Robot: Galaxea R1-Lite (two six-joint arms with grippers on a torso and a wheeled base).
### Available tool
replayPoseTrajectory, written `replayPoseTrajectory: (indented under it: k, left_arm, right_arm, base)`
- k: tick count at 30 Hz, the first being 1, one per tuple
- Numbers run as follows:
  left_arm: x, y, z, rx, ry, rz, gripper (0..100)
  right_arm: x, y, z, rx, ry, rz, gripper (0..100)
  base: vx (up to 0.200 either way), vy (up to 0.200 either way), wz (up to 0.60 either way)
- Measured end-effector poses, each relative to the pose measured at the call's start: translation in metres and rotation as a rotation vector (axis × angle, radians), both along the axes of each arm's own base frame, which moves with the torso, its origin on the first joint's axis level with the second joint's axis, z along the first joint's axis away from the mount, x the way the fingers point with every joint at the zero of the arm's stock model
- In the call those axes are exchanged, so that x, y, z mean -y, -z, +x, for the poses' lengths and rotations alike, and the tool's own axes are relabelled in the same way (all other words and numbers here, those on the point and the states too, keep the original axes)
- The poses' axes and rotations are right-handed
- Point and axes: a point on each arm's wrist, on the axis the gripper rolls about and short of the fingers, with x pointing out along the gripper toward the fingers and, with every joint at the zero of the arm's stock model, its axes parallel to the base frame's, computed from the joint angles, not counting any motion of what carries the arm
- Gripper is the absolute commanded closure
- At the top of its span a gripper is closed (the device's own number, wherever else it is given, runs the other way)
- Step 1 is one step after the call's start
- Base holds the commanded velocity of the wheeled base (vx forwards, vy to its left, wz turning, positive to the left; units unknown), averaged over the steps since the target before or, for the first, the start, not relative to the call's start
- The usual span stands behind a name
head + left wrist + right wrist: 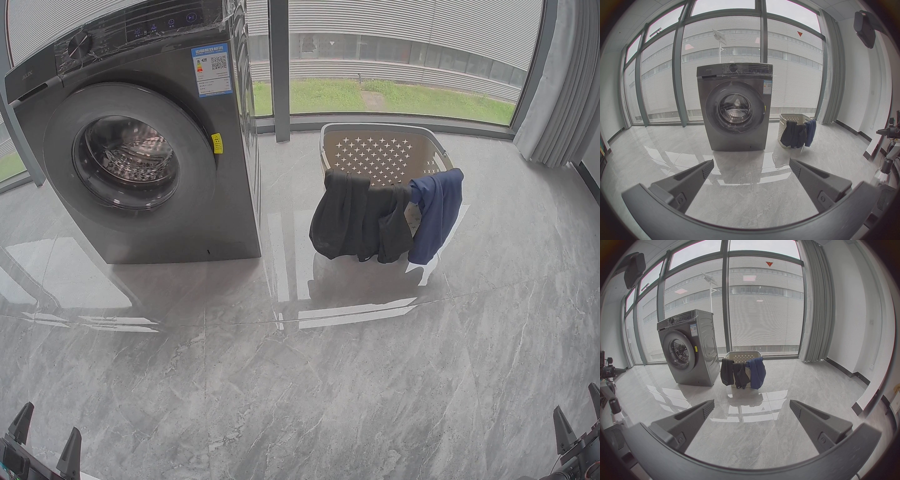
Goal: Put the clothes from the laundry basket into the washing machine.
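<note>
Both arms low, left fingers (687,179) & right fingers (818,421) spread wide, nothing held. Laundry basket (375,128) on floor well ahead, a bit right of centre, so right arm nearer. Black clothes (356,219) & blue garment (437,209) draped over its near rim, side by side along rim, hanging twd robot. Washing machine (144,156) just left of basket, door looks shut, prob needs opening first

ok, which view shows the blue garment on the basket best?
Head view: the blue garment hangs large over the laundry basket rim, beside the black clothes. Both wrist views show it small and far off.
</note>
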Motion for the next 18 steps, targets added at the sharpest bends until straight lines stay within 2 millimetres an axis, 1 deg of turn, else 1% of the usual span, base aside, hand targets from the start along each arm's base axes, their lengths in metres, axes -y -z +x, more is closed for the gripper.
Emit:
replayPoseTrajectory:
  k: [17, 18]
  left_arm:
    - [0.0, 0.0, 0.0, 0.0, -0.001, -0.001, 0]
    - [0.0, 0.0, 0.0, 0.0, -0.001, -0.001, 0]
  right_arm:
    - [0.0, 0.0, 0.0, 0.0, 0.0, 0.0, 0]
    - [0.0, 0.0, 0.0, 0.0, 0.0, 0.0, 0]
  base:
    - [0.0, -0.2, 0.0]
    - [0.0, 0.0, 0.0]
